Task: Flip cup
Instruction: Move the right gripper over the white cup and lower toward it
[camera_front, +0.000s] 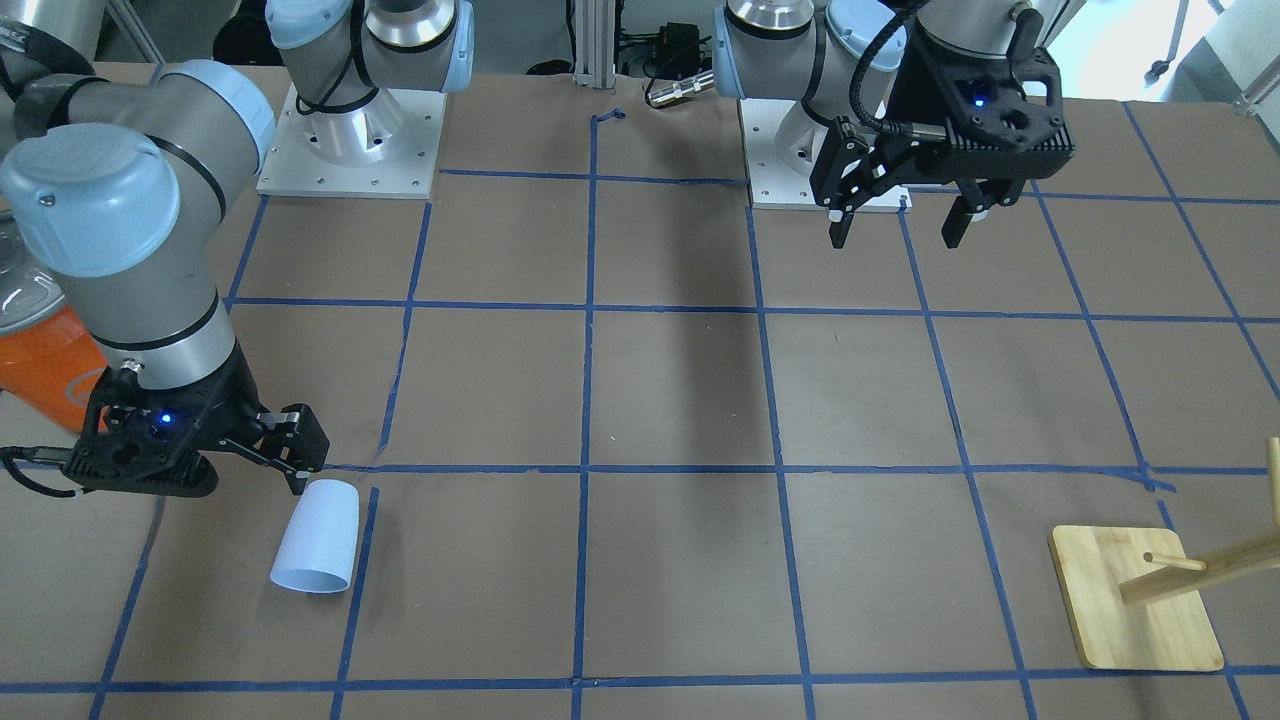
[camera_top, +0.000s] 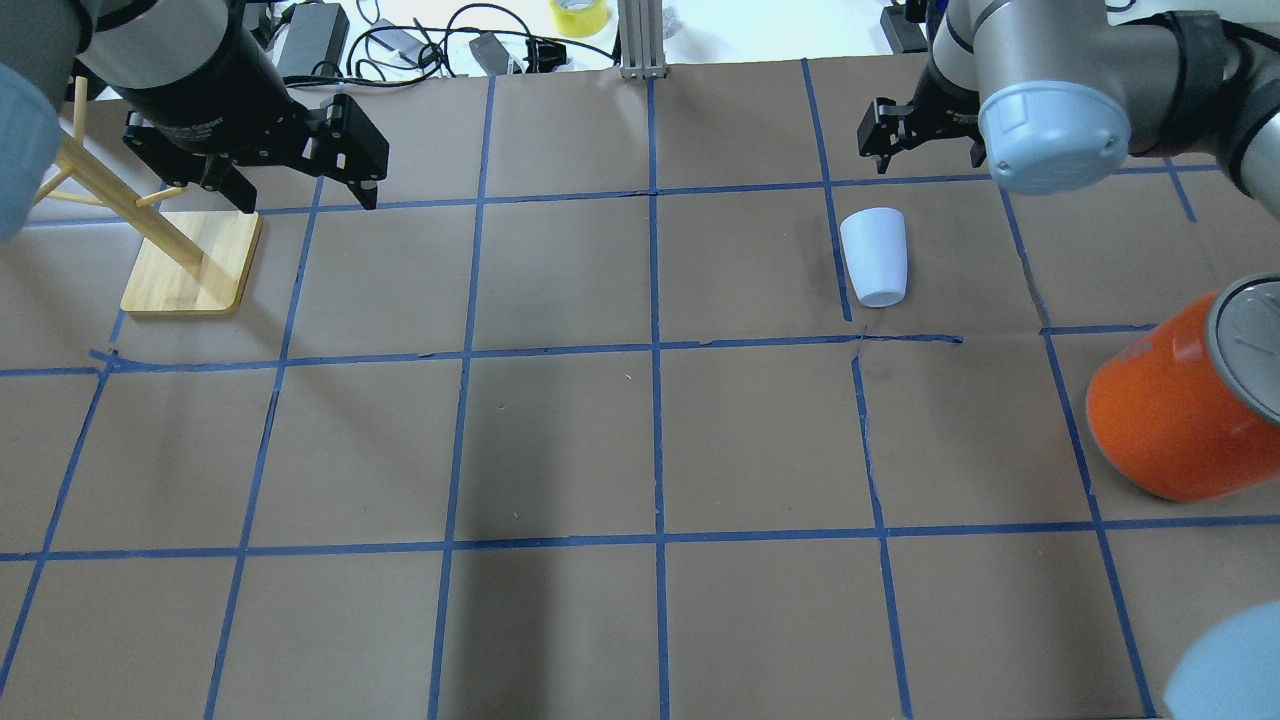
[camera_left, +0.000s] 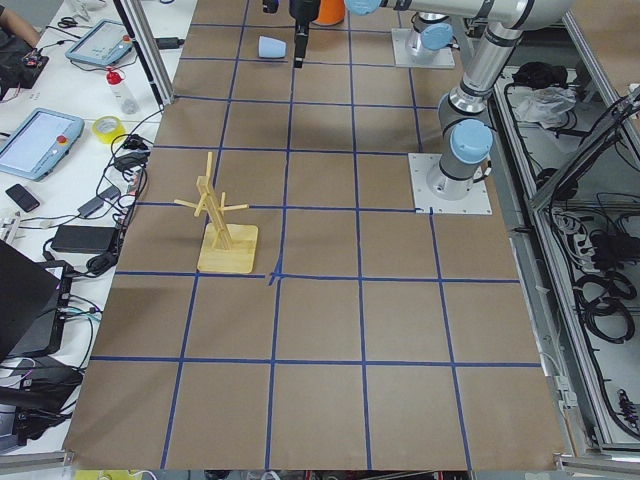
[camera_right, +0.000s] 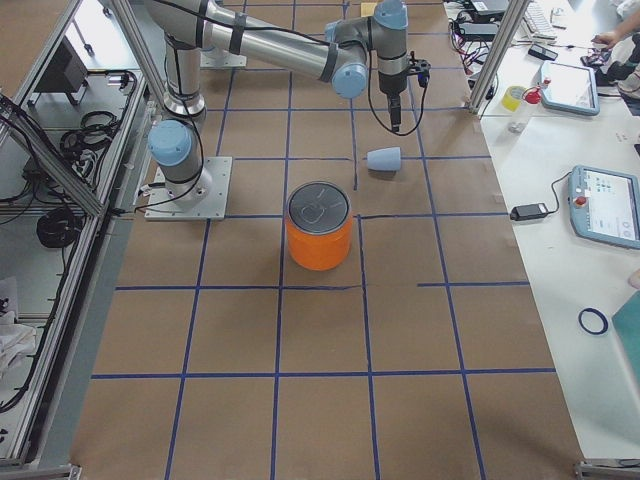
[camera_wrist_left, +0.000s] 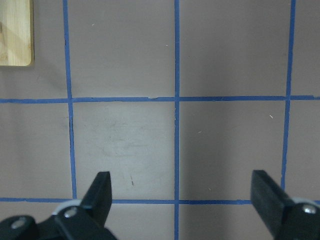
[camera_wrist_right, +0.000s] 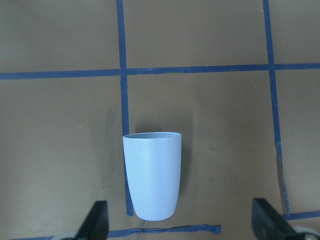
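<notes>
The pale blue-white cup (camera_front: 318, 540) lies on its side on the brown table, its wider rim pointing away from the robot. It also shows in the overhead view (camera_top: 875, 257) and the right wrist view (camera_wrist_right: 151, 175). My right gripper (camera_wrist_right: 181, 225) is open and empty. It hovers above the cup, near its narrow base end, with its fingers (camera_front: 297, 452) apart from the cup. My left gripper (camera_front: 895, 225) is open and empty, high over bare table on the other side (camera_top: 308, 200), with only the taped grid beneath it (camera_wrist_left: 182, 200).
A large orange can (camera_top: 1170, 420) with a silver top stands on the robot's side of the cup, under the right arm. A wooden peg stand on a square base (camera_front: 1135, 600) (camera_top: 190, 265) sits near the left gripper. Blue tape lines grid the table.
</notes>
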